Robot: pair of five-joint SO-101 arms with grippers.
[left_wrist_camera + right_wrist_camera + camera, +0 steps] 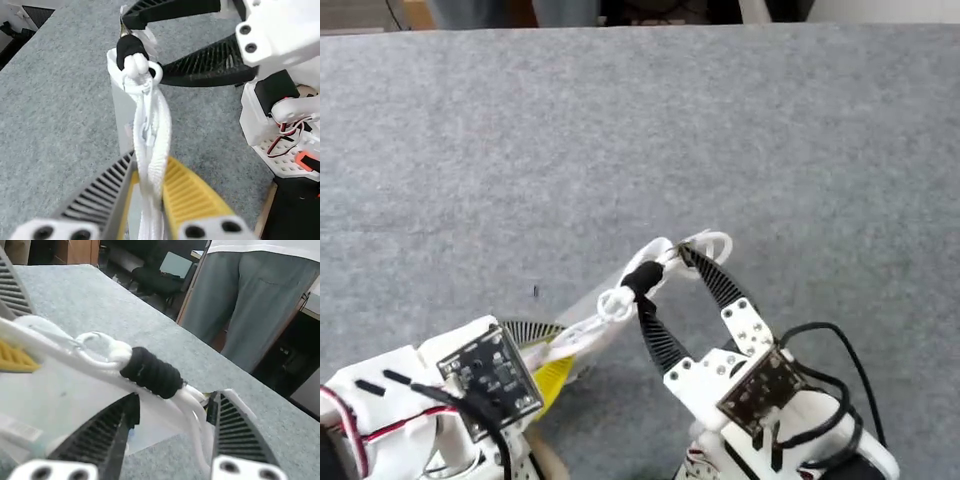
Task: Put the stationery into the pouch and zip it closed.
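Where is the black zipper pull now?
In the high view the zipper pull sits front-centre, on the edge of the pouch, between the open fingers of the right gripper.

The table [620, 120] is a flecked grey felt. On it, the pouch [119, 115] is clear, with a white zip band [152, 130]. A white pull cord [136, 66] at the pouch's end carries a black wrapping [150, 372]. The left gripper [150, 160], closed on the pouch, has one ribbed grey finger [100, 190] and one ribbed yellow finger [192, 195]. The right gripper [175, 400] has ribbed black fingers [100, 440] and a white body.
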